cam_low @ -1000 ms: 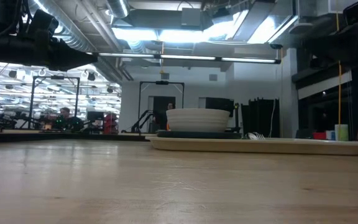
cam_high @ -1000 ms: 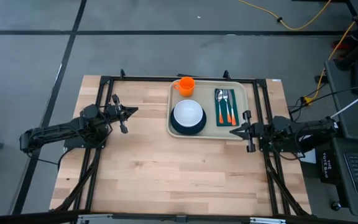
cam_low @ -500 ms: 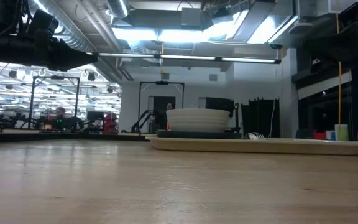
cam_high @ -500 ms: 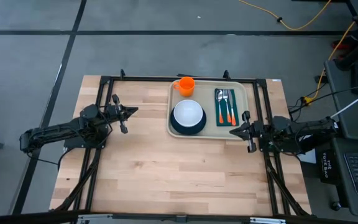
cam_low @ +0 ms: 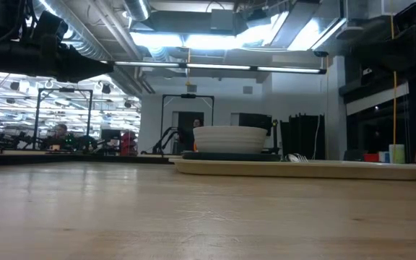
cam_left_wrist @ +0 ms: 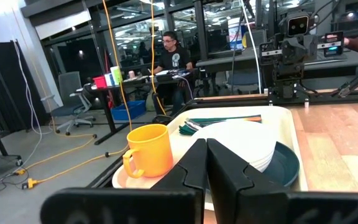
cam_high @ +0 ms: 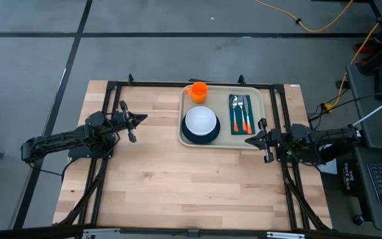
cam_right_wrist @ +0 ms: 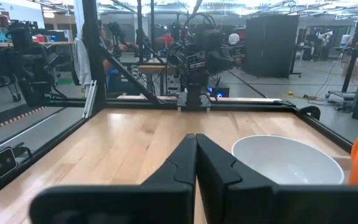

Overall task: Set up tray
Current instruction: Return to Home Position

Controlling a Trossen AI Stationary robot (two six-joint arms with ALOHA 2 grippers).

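The beige tray lies flat at the table's far right. On it rest a dark teal plate with a white bowl on top, an orange cup, and a dark green napkin carrying orange-handled cutlery. My left gripper is shut and hovers left of the tray, pointing toward it. My right gripper is shut just off the tray's near right corner. In the left wrist view the cup, bowl and tray lie ahead of the shut fingers.
Bare wooden tabletop spreads over the near half and left of the tray. A black metal frame borders the table. Beyond the table a person sits at a desk. Cables lie on the floor.
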